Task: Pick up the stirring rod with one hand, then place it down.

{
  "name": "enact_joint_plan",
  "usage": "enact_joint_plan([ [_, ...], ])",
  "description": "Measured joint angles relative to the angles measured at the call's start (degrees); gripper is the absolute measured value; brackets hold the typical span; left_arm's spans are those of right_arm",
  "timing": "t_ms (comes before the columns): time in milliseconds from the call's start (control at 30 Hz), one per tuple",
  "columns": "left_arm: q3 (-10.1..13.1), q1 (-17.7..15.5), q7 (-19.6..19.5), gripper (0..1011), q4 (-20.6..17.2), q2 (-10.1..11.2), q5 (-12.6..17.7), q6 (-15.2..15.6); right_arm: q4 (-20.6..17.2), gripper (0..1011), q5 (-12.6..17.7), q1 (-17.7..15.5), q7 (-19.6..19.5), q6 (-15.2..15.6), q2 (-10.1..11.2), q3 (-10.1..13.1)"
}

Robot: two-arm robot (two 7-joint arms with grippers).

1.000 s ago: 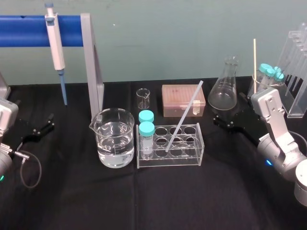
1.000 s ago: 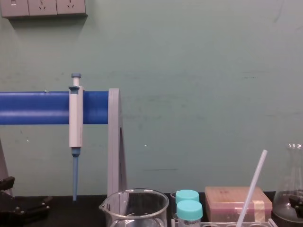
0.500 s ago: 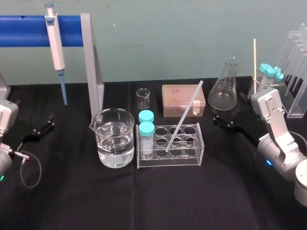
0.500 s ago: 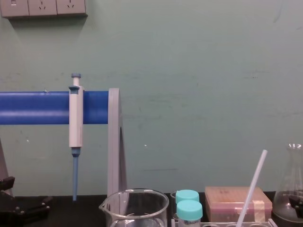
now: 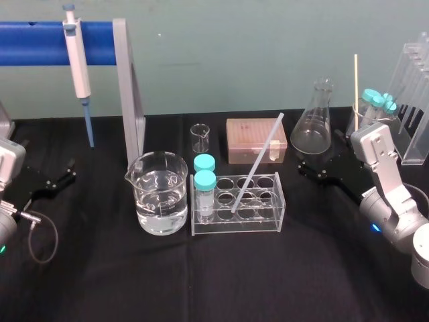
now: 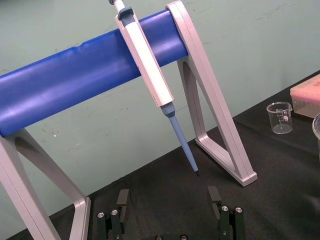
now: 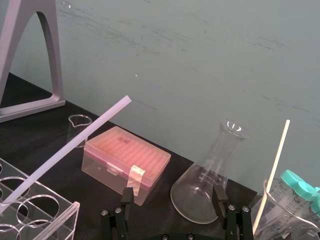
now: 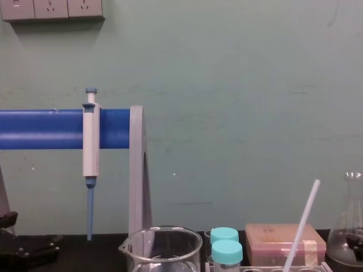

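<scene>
The right gripper (image 5: 317,172) is held low over the black worktop (image 5: 201,282) toward its back right corner. Its black fingers (image 7: 127,196) are spread wide with nothing between them, just in front of a clear conical flask (image 5: 315,127). To its left and apart from it, the stirring rod (image 5: 257,163) stands tilted in a clear tube rack (image 5: 268,221) at the middle of the worktop. The rod's lower end sits in one of the rack's wells, and its upper end leans back and to the right, in front of a pink tip box (image 5: 248,141). Two teal-capped tubes (image 5: 204,180) stand at the rack's left end, just beside a beaker (image 5: 161,194) holding water. A small empty beaker (image 5: 200,137) sits behind them. Near the left edge, the left gripper (image 5: 57,182) lies low, likewise spread and empty, in front of a stand's blue bar (image 5: 33,33), from which a pipette (image 5: 77,57) hangs.
</scene>
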Motion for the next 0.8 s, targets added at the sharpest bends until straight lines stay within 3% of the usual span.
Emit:
enact_joint_plan([
  [600, 0.0, 0.0, 0.0, 1000, 0.0, 0.0, 0.0, 0.0, 0.0, 1004, 0.0, 0.0, 0.0, 0.0, 0.0, 0.0],
  [800, 0.0, 0.0, 0.0, 1000, 0.0, 0.0, 0.0, 0.0, -1.19, 1004, 0.08, -0.98, 0.21, -1.27, -0.56, 1.58],
])
